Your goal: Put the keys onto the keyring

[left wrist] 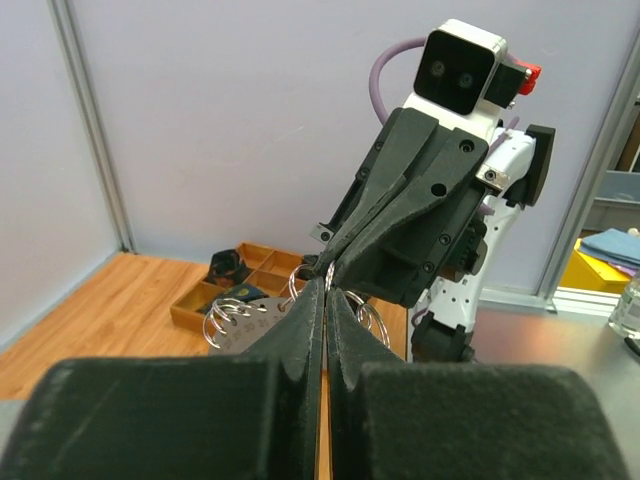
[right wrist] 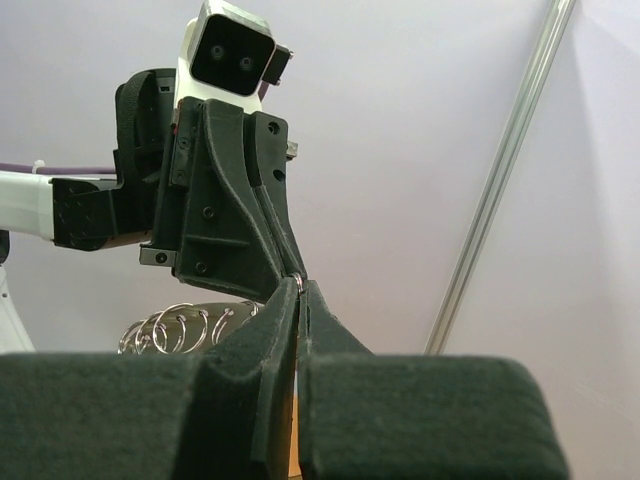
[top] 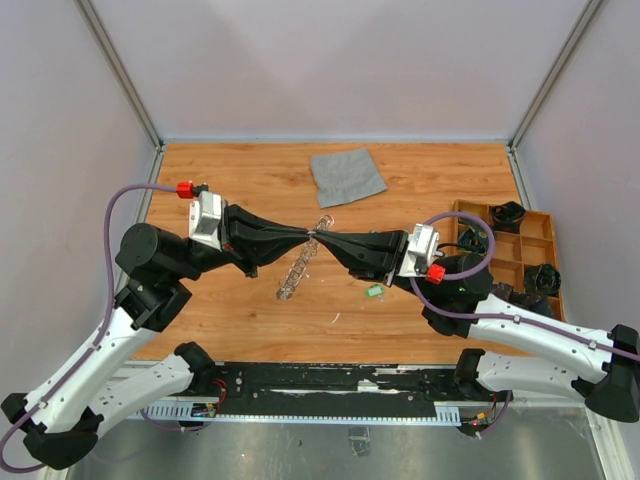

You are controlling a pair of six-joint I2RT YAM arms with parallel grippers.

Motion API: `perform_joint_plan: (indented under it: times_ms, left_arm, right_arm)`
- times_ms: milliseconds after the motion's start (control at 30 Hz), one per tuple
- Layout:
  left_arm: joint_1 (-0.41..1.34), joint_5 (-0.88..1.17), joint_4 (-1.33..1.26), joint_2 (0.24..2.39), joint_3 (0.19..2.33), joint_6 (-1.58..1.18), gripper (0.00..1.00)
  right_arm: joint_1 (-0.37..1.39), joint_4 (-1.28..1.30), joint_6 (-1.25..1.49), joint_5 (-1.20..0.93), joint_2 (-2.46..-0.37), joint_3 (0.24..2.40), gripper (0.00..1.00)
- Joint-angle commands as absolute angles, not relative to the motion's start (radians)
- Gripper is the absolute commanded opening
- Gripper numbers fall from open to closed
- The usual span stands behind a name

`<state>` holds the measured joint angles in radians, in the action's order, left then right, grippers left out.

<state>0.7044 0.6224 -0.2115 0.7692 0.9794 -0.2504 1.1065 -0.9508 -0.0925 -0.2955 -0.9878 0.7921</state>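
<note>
Saw the left arm [top: 150,262] and the right arm [top: 470,288] stretched inward over the wooden table [top: 230,310], wrists level, meeting nose to nose above its middle. Traced the left gripper [top: 306,235] out from a raised elbow on the left, fingers pointing right. Traced the right gripper [top: 327,239] from a folded elbow beside the wooden tray [top: 548,222], fingers pointing left. Found both sets of jaws pressed fully together, tip against tip. Noted, in the right wrist view, a small wire loop of the keyring [top: 298,268] nipped at the right tips; could not tell whether the left tips had hold of it too. Saw the rest of the keyring trailing from the meeting point toward the near left, small rings bunched along it. Spotted one green-tagged key [top: 374,291] lying on the table near the right gripper, apart from the keyring. Noted a grey cloth [top: 347,175] flat toward the far edge.
</note>
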Motion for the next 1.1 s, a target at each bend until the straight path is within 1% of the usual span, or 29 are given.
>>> perform_joint_plan:
  times_ms: [0,133,233,367,500,600,800,967,1067]
  left_arm:
    - [0.715,0.640,-0.160,0.762,0.994,-0.211,0.01]
    - [0.715,0.623,-0.070,0.763,1.028,-0.158,0.00]
    - [0.715,0.594,-0.012,0.759,1.046,-0.129,0.01]
    - [0.715,0.569,0.024,0.757,1.052,-0.109,0.01]
    - [0.715,0.560,0.072,0.768,1.070,-0.079,0.01]
    - [0.715,0.555,0.115,0.777,1.087,-0.045,0.01]
    - [0.715,0.574,0.239,0.818,1.138,0.037,0.00]
    - [0.715,0.611,0.321,0.850,1.171,0.083,0.01]
    - [0.715,0.628,0.342,0.850,1.173,0.099,0.00]
  right_arm:
    - [1.124,-0.927,-0.087,-0.328,-0.982,0.845,0.01]
    - [1.124,-0.780,-0.098,-0.329,-0.965,0.875,0.02]
    - [1.124,-0.681,-0.107,-0.319,-0.944,0.888,0.07]
    - [1.124,-0.583,-0.120,-0.300,-0.911,0.892,0.18]
    - [1.124,-0.398,-0.156,-0.296,-0.873,0.935,0.26]
    - [1.124,-0.211,-0.179,-0.285,-0.851,0.992,0.30]
    - [1.125,0.159,-0.224,-0.255,-0.857,1.136,0.35]
    - [1.124,0.384,-0.260,-0.248,-0.915,1.264,0.36]
    - [1.123,0.473,-0.268,-0.225,-0.951,1.328,0.36]
